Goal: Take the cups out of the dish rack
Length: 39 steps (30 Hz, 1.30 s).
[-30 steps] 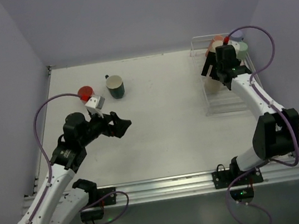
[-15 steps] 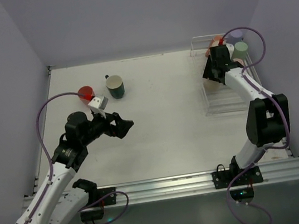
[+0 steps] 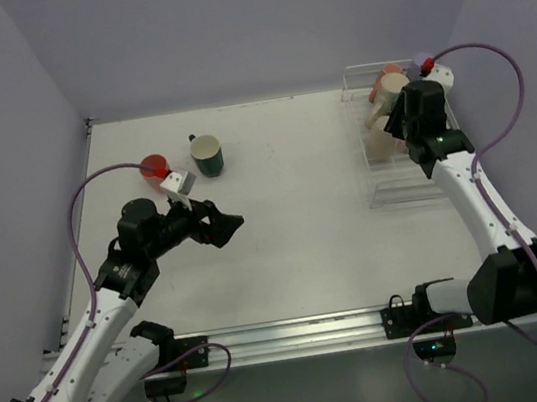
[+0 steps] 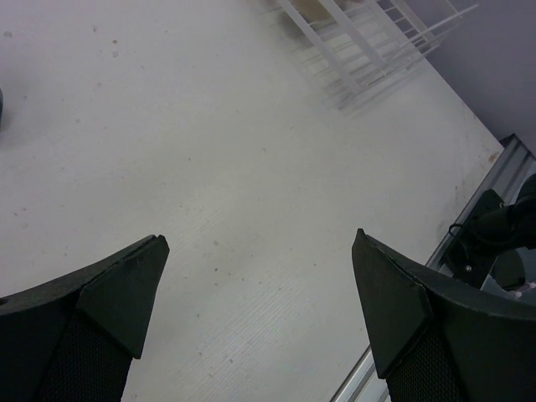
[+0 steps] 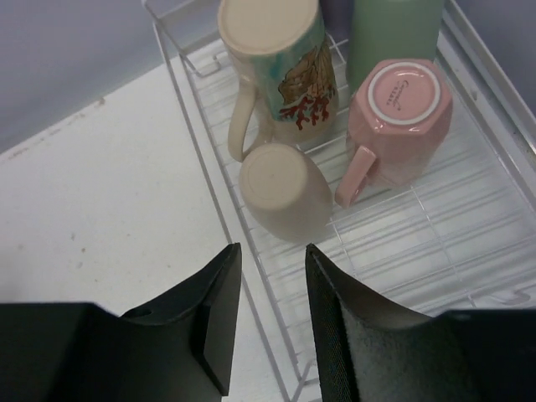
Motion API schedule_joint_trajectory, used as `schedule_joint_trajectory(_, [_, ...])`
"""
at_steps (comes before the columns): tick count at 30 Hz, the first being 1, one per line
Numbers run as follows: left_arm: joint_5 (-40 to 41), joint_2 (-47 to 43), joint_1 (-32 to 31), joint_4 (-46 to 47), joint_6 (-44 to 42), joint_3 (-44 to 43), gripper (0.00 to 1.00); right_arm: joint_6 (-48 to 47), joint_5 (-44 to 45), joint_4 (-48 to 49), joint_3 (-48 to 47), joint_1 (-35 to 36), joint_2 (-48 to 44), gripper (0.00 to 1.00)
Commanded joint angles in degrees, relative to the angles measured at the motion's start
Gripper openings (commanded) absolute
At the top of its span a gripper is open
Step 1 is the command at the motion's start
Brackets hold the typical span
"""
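Right wrist view: the right hand point(image 5: 270, 251) has its fingers drawn together to a narrow slit with nothing between them. It hangs over the left rail of the dish rack point(image 5: 469, 218). Just beyond the fingertips a tan cup point(image 5: 285, 188) stands upside down. A pink mug point(image 5: 402, 109) is beside it, also inverted, and a tall printed mug point(image 5: 272, 50) and a light green tumbler point(image 5: 394, 29) are behind them. The top external view hides most of these under the arm. It does place the rack in the far right corner of the desk point(image 3: 291, 218), and it shows a red cup point(image 3: 153, 166) and a dark green mug point(image 3: 207, 155) standing upright near the far edge, left of centre.

Left wrist view: the left hand point(image 4: 260, 243) is spread wide over bare desk and holds nothing.

A second ago the right hand's fingers were apart, its arm lay across the rack's left side, and the green tumbler showed from above. The elbow has since swung out toward the right wall. The left arm has barely shifted.
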<state>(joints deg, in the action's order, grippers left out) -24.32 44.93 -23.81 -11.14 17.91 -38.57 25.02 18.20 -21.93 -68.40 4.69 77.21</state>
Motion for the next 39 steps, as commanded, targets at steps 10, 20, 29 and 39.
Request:
schedule_joint_trajectory(10, [-2.93, 1.48, -0.27, 6.74, 2.13, -0.55, 1.00, -2.78, -4.92, 1.20, -5.33, -2.75, 8.65, 0.88])
schedule_joint_trajectory(20, [-1.70, 2.45, -0.18, 5.16, 0.02, -1.25, 1.00, -4.89, -4.13, -0.48, -13.77, -3.46, 20.35, 0.88])
schedule_joint_trajectory(29, [-1.09, 2.97, -0.09, 4.63, -0.51, -1.51, 1.00, -3.75, -5.54, -1.18, -13.95, -3.63, 24.04, 0.82])
schedule_joint_trajectory(39, [-0.73, 2.88, 0.17, 4.54, -0.25, -1.51, 1.00, -3.22, -3.78, -0.31, -11.77, -3.63, 21.07, 0.43])
